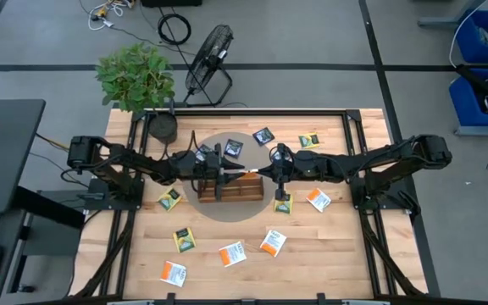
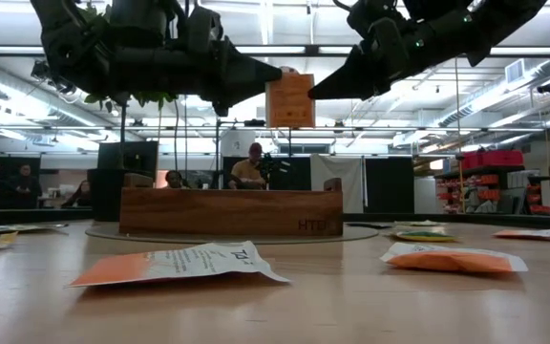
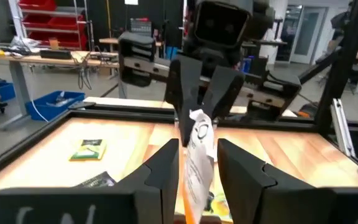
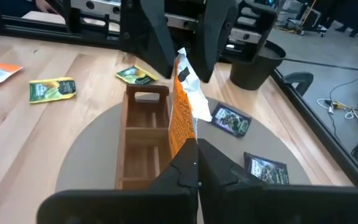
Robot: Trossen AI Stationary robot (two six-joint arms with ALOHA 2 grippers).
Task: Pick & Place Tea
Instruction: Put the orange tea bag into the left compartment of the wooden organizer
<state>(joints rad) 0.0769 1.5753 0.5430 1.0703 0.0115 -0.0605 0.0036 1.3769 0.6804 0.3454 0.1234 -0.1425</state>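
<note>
Workshop bkgd: benches, red bins and people well behind the table in the low view. Work surface is a light wooden table (image 1: 227,233) with a grey round mat (image 1: 185,152) at centre; a long brown wooden tray (image 2: 229,212) with compartments stands on the mat. A potted plant (image 1: 135,76) and a fan (image 1: 207,61) sit beyond the far edge.

Both arms meet above the tray. Right gripper (image 4: 194,152): fingers fully closed on one edge of an orange-and-white sachet (image 2: 289,100), held upright in the air over the tray. Left gripper (image 3: 196,165): fingers partly apart, one on each side of the same sachet's opposite edge; cannot tell whether they touch it.

Remaining tea lies loose on the table:
- orange-and-white sachets (image 1: 232,253) along the near side, one more (image 1: 318,200) nr the right arm
- yellow-green sachets (image 1: 184,241) left of centre, plus two right of centre
- dark navy sachets (image 1: 263,135) on the mat's far side
</note>
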